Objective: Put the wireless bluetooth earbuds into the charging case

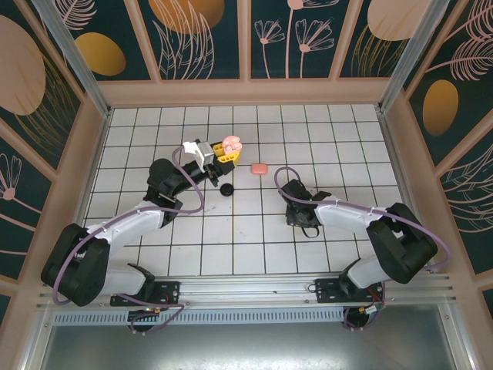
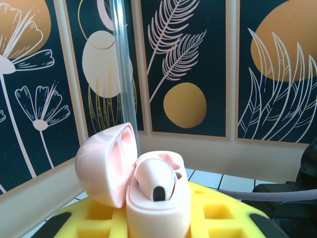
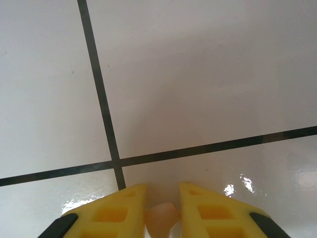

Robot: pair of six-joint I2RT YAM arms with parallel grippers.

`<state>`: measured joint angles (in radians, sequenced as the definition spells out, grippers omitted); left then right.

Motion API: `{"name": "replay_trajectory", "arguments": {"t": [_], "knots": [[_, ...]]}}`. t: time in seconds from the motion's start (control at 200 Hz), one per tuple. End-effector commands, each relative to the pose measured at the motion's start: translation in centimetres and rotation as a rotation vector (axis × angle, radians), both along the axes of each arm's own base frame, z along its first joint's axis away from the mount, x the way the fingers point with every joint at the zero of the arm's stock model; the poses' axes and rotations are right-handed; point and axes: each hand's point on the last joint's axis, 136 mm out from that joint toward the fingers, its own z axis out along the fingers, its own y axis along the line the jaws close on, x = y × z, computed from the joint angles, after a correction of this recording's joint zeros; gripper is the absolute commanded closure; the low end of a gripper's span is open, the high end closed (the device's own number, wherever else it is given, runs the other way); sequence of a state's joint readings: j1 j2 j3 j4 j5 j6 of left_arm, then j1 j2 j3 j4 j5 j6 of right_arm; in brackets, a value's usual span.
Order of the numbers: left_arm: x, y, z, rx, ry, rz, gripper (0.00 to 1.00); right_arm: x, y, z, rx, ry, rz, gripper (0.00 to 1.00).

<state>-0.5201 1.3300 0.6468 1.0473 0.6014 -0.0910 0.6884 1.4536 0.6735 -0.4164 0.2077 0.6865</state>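
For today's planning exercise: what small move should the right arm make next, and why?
Probably lift the right gripper straight off the tile. A pink earbud sits pinched between its fingers, and the left gripper holds the pink case open, a second earbud already seated.

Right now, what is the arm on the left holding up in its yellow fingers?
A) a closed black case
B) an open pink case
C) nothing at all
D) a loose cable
B: the left gripper clamps an open pink case, its lid swung back and a pale bud sitting inside.
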Motion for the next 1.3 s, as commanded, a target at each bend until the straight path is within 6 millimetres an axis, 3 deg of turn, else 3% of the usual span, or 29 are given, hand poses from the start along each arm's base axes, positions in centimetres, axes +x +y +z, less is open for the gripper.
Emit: {"name": "replay_trajectory", "arguments": {"t": [0.0, 0.335, 0.686, 0.861, 1.071, 1.191, 1.296], "knots": [[-0.9, -0.1, 1.2, -0.026, -0.029, -0.025, 1.00, -2.3, -0.6, -1.6, -0.015, 0.090, 0.036, 0.78], [-0.6, -0.2, 1.0, -0.019, -0.026, -0.019, 1.00, -3.1, -0.6, -1.5, 0.008, 0.111, 0.051, 0.73], [-0.3, -0.4, 1.0, -0.019, -0.014, -0.027, 1.00, -3.3, -0.6, -1.8, 0.002, 0.123, 0.066, 0.81], [-0.3, -0.4, 0.9, -0.023, -0.004, -0.024, 1.00, -2.8, -0.2, -0.8, 0.021, 0.091, 0.065, 0.84], [-0.3, -0.3, 0.8, -0.016, -0.016, -0.021, 1.00, -0.4, 1.6, 4.3, 0.138, -0.037, 0.060, 0.85], [-0.2, -0.4, 0.7, -0.010, -0.025, -0.018, 1.00, 1.3, 3.2, 9.2, 0.242, -0.138, 0.066, 0.85], [-0.3, -0.6, 0.3, -0.002, -0.031, -0.030, 1.00, 3.0, 4.9, 14.6, 0.352, -0.247, 0.093, 0.85]]}}
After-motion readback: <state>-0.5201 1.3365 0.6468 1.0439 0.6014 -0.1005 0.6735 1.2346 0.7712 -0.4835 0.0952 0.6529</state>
